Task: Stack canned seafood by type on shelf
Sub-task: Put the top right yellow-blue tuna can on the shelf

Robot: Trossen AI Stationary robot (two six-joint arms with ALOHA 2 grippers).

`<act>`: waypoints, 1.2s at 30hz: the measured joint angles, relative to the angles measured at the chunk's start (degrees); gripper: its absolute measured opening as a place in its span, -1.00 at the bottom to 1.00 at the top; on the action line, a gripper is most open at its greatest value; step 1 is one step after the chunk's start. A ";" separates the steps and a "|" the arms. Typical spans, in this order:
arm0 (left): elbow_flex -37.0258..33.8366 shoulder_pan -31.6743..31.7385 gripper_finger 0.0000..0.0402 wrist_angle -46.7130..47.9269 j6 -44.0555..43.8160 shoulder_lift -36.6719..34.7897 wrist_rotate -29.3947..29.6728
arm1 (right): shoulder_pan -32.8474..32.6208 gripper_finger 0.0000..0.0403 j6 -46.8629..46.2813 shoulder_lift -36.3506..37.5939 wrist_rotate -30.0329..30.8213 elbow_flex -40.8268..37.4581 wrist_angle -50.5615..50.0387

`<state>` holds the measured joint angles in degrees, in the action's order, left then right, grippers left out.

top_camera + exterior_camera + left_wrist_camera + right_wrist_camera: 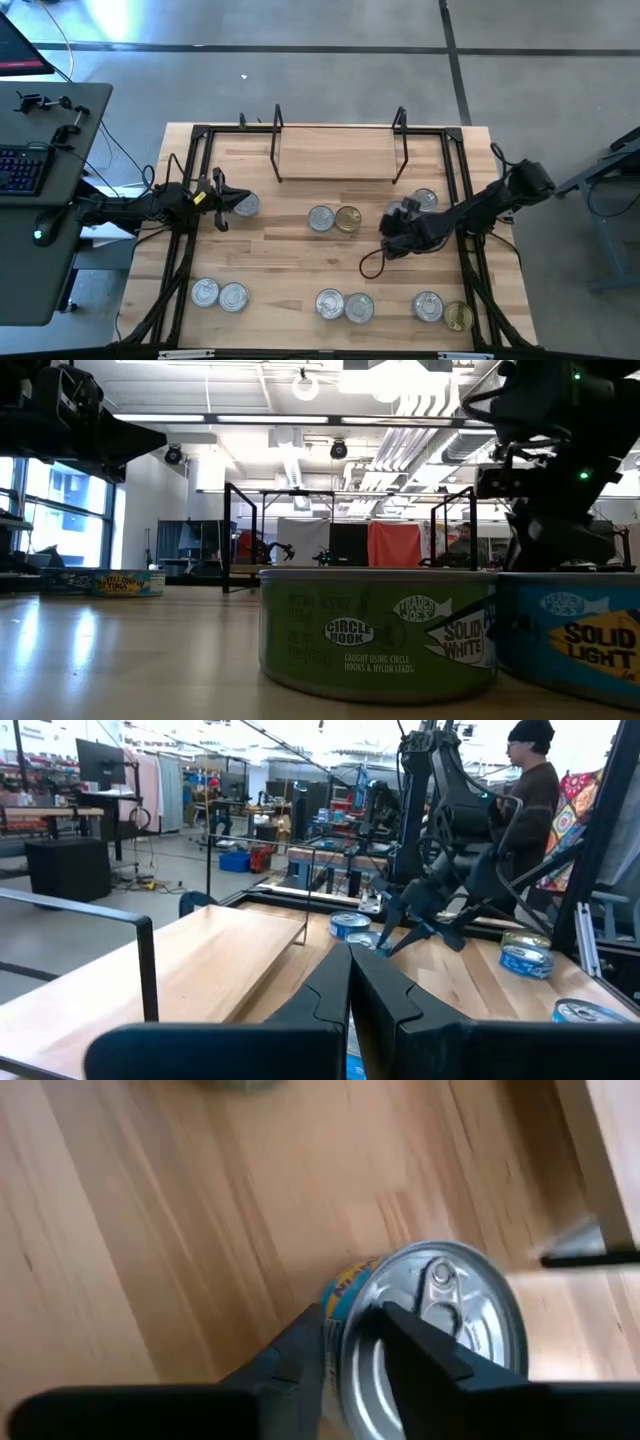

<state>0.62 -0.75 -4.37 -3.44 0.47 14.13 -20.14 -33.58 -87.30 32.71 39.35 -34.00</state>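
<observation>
My two arms are dark, jointed and matte black: the left black arm (130,208) carries a yellow tag, and a dark cable loops beneath the right black arm (480,205).

shelf (335,152) bare at upper centre, open wood below it, tin pair (334,219) mid-frame, tin row (345,306) along bottom edge

Left tool (222,207) closed, right tool (397,222) parted.
</observation>
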 joint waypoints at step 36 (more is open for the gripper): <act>0.00 0.00 -1.00 -0.16 -0.85 0.01 0.00 | 1.26 -0.03 -25.30 -0.08 -7.11 3.71 -10.23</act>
<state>0.62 -0.75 -4.54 -4.29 0.48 14.13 -18.88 -58.88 -87.38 25.60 43.05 -44.23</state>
